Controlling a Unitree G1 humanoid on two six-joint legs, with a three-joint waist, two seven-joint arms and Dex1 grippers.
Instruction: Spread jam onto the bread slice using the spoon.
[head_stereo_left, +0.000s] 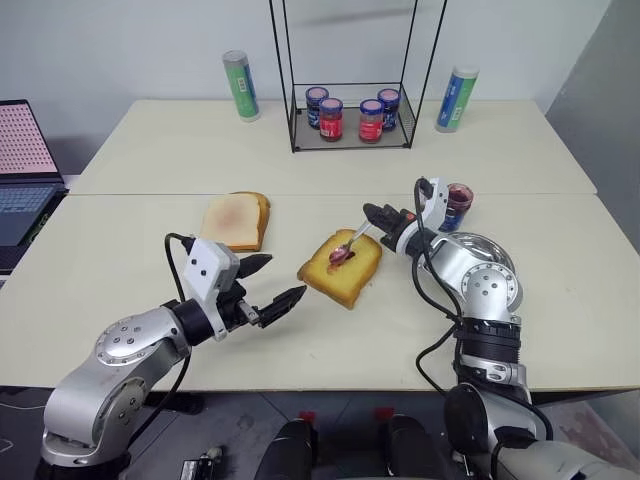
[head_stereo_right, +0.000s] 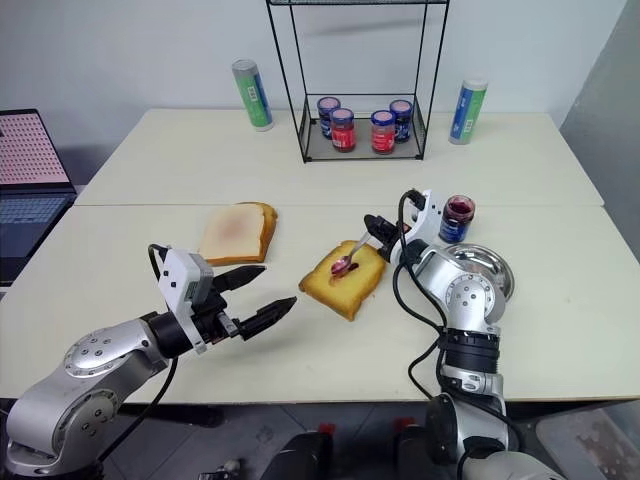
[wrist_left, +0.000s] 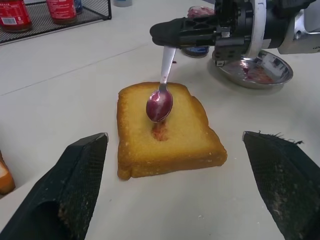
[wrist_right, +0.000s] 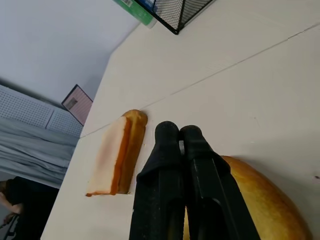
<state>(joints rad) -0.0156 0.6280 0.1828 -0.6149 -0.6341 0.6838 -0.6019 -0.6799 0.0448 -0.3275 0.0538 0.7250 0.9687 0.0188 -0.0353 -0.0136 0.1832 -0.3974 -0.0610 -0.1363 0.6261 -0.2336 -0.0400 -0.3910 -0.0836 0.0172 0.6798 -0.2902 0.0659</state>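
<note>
The small slim silver metal spoon (wrist_left: 161, 92) is light, hard and a bit slippery, so it is best held far up its thin handle, where the right gripper (head_stereo_left: 381, 217) has its jaws clamped on it now. Its bowl, smeared with dark red jam (wrist_left: 159, 105), hangs just above the thick golden-yellow bread slice (wrist_left: 165, 131), which looks soft and easy to dent. The left gripper (head_stereo_left: 278, 287) waits beside the bread with jaws wide apart. The pale, flat surface (head_stereo_left: 130, 240) has lots of room around the bread.
</note>
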